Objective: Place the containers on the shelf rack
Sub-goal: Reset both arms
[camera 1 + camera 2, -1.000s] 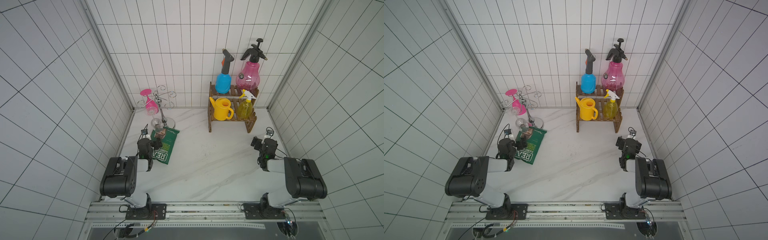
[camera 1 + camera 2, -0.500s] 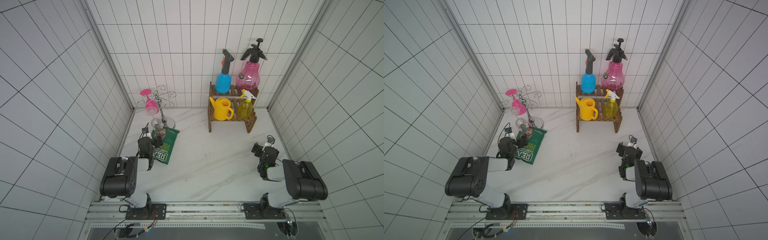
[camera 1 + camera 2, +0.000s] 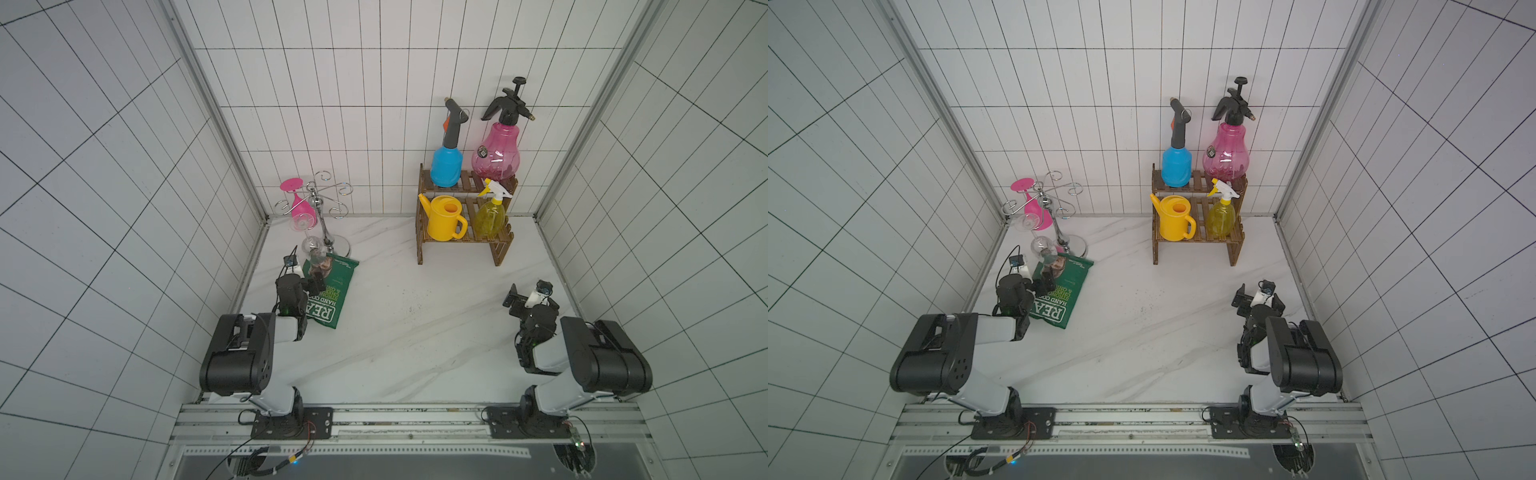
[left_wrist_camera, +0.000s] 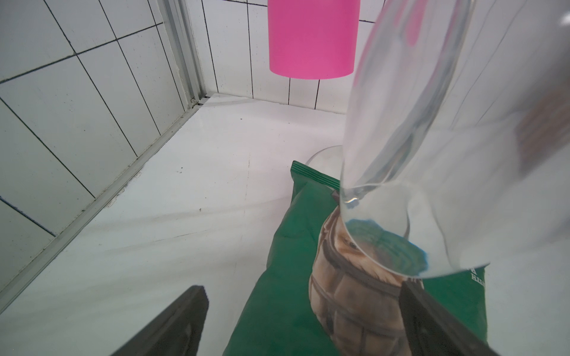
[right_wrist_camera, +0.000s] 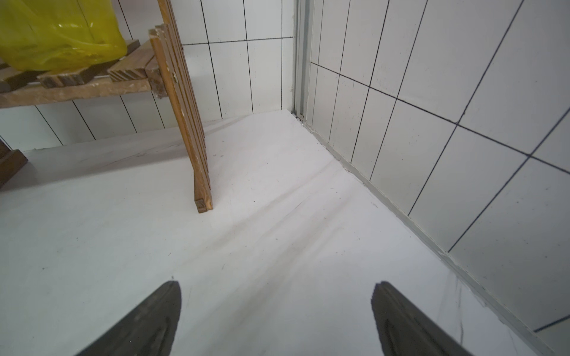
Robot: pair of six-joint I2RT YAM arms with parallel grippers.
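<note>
The dark wooden shelf rack (image 3: 500,249) (image 3: 1236,249) stands against the back wall. Its top tier carries the blue sprayer (image 3: 446,167) and the pink sprayer (image 3: 496,156). The watering can (image 3: 444,219) and the yellow trigger bottle (image 3: 491,217) sit on the lower tier. My right gripper (image 3: 525,297) (image 5: 277,292) hovers open and empty over bare table in front of the rack's right leg (image 5: 188,123), with the yellow bottle (image 5: 55,34) above it on the shelf. My left gripper (image 3: 305,277) (image 4: 302,296) is open, apart from the containers.
A chrome glass holder (image 3: 323,208) at the back left carries a pink wine glass (image 3: 300,208) and a clear glass (image 3: 312,246). A green snack bag (image 3: 334,293) lies under the left gripper. Tiled walls close in both sides and the back.
The right gripper has drawn back a little from the rack toward the front of the table, still open. The left arm has not moved.
</note>
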